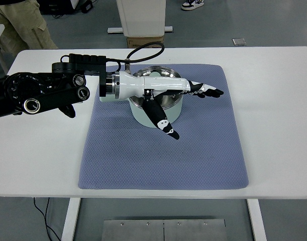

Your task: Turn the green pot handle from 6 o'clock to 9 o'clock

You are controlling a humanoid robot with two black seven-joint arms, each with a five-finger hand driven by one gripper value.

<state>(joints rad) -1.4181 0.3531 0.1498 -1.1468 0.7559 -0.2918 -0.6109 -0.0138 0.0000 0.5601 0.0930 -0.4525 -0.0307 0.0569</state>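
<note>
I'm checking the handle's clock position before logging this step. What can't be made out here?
- Green pot handle: partly hidden in the top view under the left hand.
- Pot interior: mostly covered by that hand.
- Contact between hand and pot: cannot tell.
- Right arm: out of view.

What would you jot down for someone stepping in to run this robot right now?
Left hand: stretched flat over the pot, fingers spread, thumb pointing down over its near side, gripping nothing.
Right hand: out of view.
Pot: sits on the blue mat, toward its far side, on the white table. The hand covers most of it, but the handle points to 9 o'clock.
Done: handle is at 9 o'clock.
Left: move the hand away, then check by eye.
</note>
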